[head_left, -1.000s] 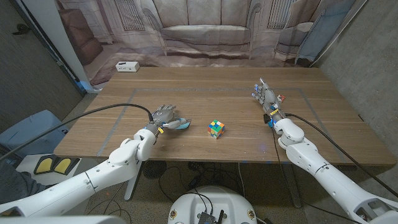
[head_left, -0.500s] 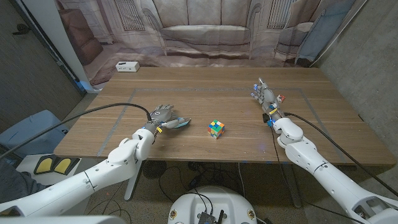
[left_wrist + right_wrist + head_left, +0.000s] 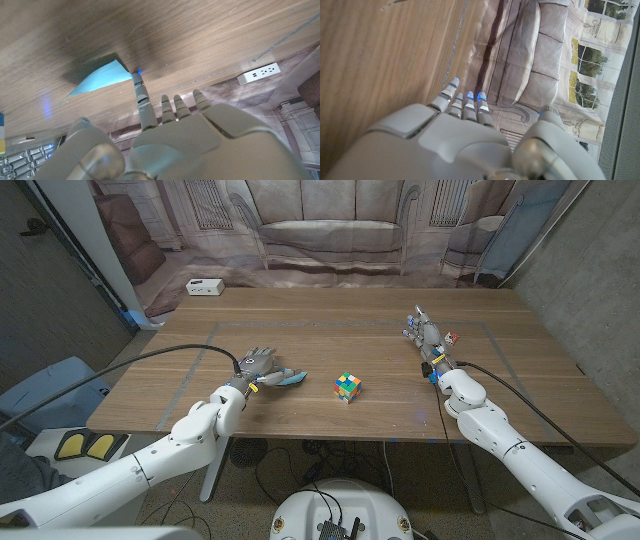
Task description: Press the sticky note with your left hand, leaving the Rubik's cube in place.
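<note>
Left hand: the left hand (image 3: 259, 366) holds nothing, fingers spread.
Sticky note: the light-blue paper sticky note (image 3: 284, 378) lies on the wooden table (image 3: 330, 330), just beside the fingertips (image 3: 135, 76).
Cube: the multicoloured Rubik's cube (image 3: 348, 387) sits apart, toward the right.

On the table (image 3: 330, 330), the sticky note (image 3: 285, 378) lies left of the Rubik's cube (image 3: 347, 386), with the left hand (image 3: 257, 365) just beside the note. The right hand (image 3: 428, 337) stands well right of the cube, and a power strip (image 3: 204, 287) sits at the far left corner.
</note>
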Robot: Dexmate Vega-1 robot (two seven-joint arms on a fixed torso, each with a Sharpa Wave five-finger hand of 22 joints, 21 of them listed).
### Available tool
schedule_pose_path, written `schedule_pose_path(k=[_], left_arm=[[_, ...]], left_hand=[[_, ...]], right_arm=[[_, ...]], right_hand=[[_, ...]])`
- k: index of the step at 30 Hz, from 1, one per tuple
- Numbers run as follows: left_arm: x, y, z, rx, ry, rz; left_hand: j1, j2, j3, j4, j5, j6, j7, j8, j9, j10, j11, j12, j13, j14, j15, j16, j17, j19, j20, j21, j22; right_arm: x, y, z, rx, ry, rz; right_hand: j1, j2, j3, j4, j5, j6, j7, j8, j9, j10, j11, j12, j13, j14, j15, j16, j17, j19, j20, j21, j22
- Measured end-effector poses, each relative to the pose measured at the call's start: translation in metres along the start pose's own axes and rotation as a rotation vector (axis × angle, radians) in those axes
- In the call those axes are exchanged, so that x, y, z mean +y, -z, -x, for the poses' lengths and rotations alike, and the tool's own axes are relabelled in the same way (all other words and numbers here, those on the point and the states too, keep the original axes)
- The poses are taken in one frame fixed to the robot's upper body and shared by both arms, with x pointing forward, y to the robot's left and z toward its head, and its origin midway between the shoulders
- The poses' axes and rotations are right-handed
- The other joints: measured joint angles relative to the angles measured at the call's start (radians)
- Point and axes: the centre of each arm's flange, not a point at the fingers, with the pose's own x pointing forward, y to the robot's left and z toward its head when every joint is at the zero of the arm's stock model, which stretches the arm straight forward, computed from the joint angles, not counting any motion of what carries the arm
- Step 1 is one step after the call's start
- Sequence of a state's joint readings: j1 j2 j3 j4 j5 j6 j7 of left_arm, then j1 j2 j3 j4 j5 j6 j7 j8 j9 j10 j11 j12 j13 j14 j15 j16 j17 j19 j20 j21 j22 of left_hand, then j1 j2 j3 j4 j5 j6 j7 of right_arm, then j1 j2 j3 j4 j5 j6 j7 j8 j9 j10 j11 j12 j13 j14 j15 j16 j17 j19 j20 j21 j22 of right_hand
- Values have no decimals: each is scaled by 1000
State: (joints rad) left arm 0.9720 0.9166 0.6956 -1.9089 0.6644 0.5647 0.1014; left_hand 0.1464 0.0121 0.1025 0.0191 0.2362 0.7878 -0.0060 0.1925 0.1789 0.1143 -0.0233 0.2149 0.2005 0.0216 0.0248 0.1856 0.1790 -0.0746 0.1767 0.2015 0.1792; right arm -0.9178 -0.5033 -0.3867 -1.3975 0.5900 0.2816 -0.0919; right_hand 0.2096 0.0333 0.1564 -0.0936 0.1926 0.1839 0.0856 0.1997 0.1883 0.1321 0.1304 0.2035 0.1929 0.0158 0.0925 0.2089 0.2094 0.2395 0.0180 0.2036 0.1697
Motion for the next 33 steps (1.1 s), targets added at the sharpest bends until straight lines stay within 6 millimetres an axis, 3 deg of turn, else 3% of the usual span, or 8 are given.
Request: schedule_pose_path(k=[33], left_arm=[[4, 5, 6, 36, -10, -25]], left_hand=[[5, 5, 0, -8, -8, 5, -5, 1, -1, 4, -4, 0, 0, 4, -4, 0, 0, 0, 0, 0, 0]], right_arm=[[-2, 3, 3, 1, 0, -3]], right_hand=[[0, 0, -4, -4, 0, 0, 0, 0, 0, 0, 0, 0, 0, 0, 0, 0, 0, 0, 0, -4, 0]])
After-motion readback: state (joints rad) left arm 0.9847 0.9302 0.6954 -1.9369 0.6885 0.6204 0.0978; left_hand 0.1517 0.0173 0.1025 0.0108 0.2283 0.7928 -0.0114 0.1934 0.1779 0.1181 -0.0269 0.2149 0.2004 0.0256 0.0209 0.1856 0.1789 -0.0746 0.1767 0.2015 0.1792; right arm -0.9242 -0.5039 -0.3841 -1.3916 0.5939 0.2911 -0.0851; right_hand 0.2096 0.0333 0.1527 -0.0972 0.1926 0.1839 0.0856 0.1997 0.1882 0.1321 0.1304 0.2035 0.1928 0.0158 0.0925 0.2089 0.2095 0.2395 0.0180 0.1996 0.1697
